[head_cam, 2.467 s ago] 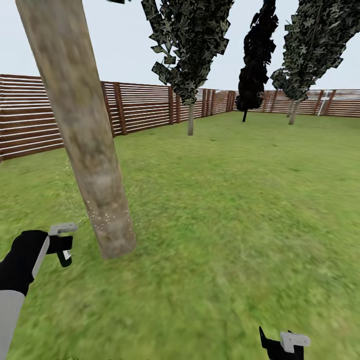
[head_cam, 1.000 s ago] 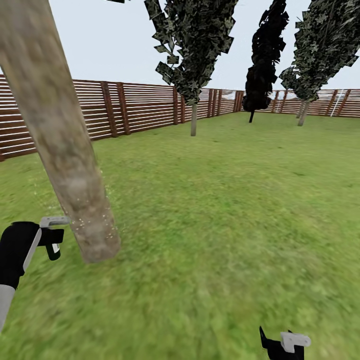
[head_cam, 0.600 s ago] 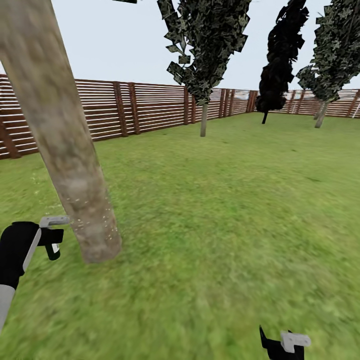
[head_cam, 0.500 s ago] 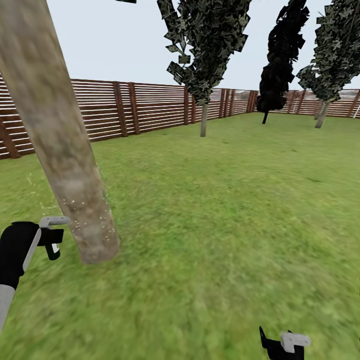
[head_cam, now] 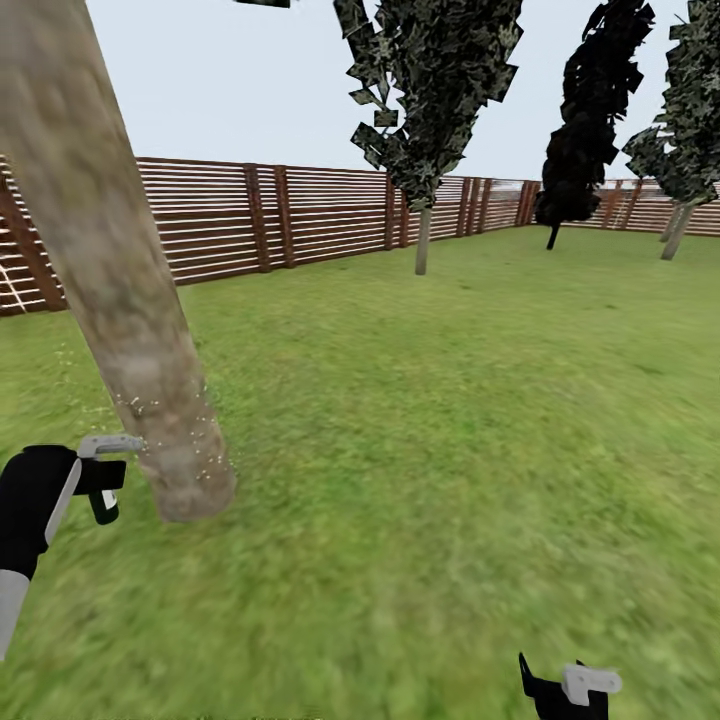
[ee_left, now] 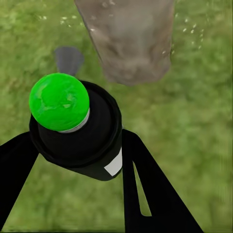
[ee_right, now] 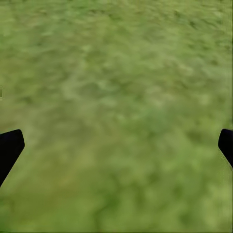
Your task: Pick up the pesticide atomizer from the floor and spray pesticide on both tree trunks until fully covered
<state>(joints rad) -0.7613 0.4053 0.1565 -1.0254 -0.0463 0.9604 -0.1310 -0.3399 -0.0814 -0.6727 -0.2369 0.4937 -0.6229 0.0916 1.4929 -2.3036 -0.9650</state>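
Mottled grey-beige trunk point(head_cam: 120, 300); green-capped black atomizer point(ee_left: 75, 128); brown slatted fence point(head_cam: 300, 215).

Open lawn point(head_cam: 450, 450), green and mottled, ran flat to a brown horizontal-slat fence point(head_cam: 220, 225) enclosing the far side and left. Three slim-trunked trees stood near the fence line: one with dark green foliage point(head_cam: 435, 90), a near-black one point(head_cam: 590, 110), another green at right point(head_cam: 690, 110). Sky pale, overcast grey; light even.

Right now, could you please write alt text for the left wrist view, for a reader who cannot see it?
The left gripper holds a black pesticide atomizer with a green top, aimed at the base of a mottled grey-beige tree trunk. Pale specks of pesticide float over the lawn.
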